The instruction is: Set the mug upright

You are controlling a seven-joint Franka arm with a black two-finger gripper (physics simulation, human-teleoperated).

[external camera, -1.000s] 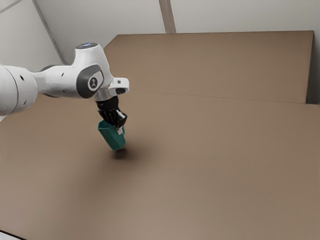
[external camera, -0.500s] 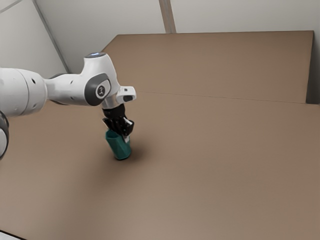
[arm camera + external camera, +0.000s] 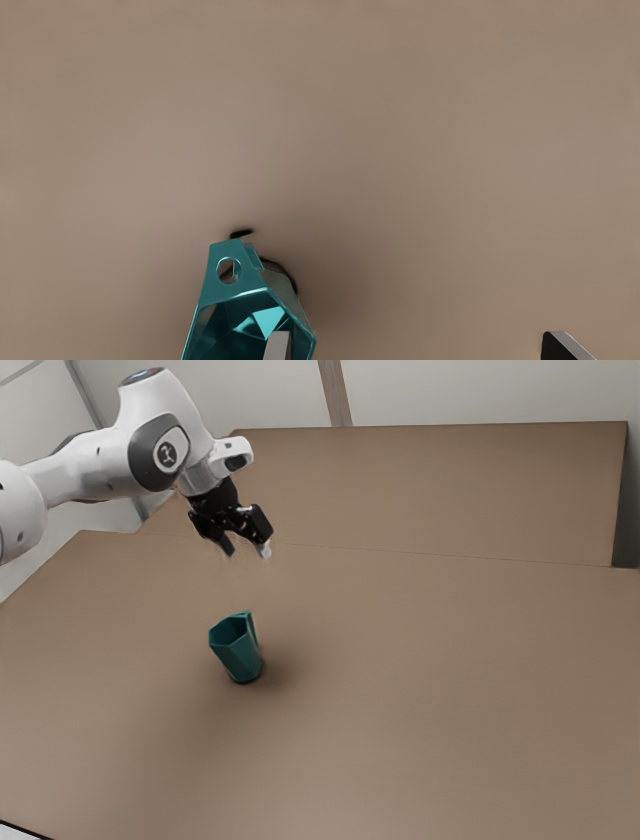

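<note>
Gripper [image 3: 248, 551] hangs open above the mug [image 3: 239, 655] (upright, mouth up).

In the exterior view, a pale grey wall [image 3: 480, 390] rises behind the brown table [image 3: 450, 690], with a brownish upright strip [image 3: 335, 395] at twelve o'clock. A thin seam [image 3: 450, 555] crosses the tabletop toward three o'clock.

My exterior view registers a brown table [image 3: 450, 710], its top crossed by a thin dark seam [image 3: 400, 552]. Beyond the far edge stands a pale grey wall [image 3: 480, 390], fitted with one upright brown strip [image 3: 335, 390]. At the near corner, exterior view's left, lies a pale patch [image 3: 10, 833], apparently floor, bordered by a dark line.
</note>
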